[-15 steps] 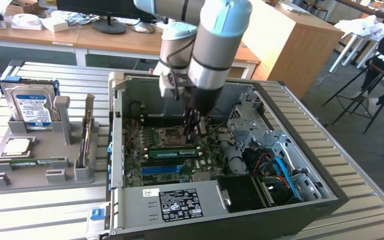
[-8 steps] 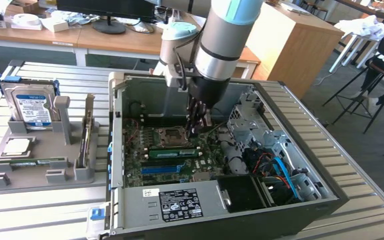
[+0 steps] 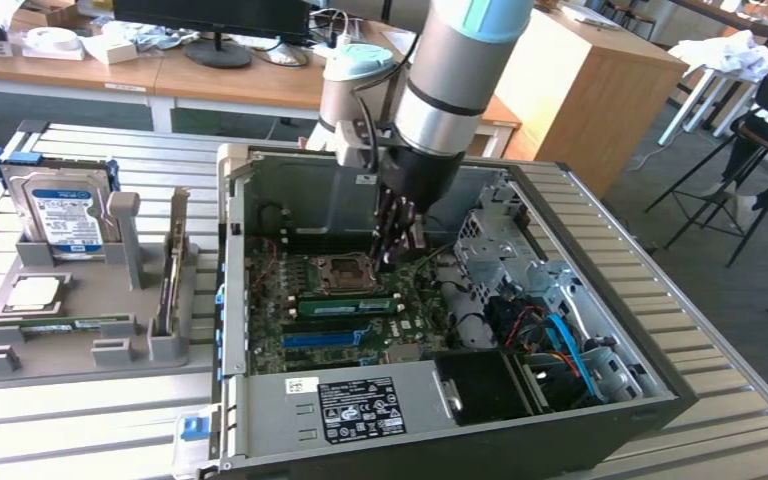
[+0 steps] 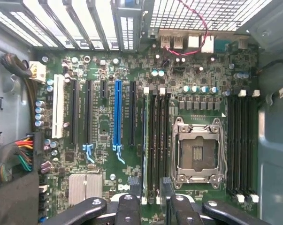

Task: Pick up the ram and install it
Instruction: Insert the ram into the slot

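Note:
A ram (image 3: 344, 303) sits along a black slot on the motherboard, just beside the CPU socket (image 3: 344, 268), inside the open computer case. Seen edge-on in the wrist view, the same ram (image 4: 145, 140) lines up with the first of the slots next to the socket (image 4: 197, 150). My gripper (image 3: 398, 262) hangs straight down over the board, a little above that stick. Its black fingers (image 4: 127, 211) stand apart with nothing between them, so the gripper (image 4: 150, 211) is open. A second green stick (image 3: 64, 324) lies in the grey tray (image 3: 51, 362) at the exterior view's left.
The case walls (image 3: 231, 300) ring the motherboard, with a drive cage and blue cables (image 3: 558, 335) at the exterior view's right. A blue slot (image 4: 117, 112) and heatsink (image 4: 85, 187) lie beside the ram slots. The tray also holds a hard drive (image 3: 64, 215) and a silver processor chip (image 3: 35, 292).

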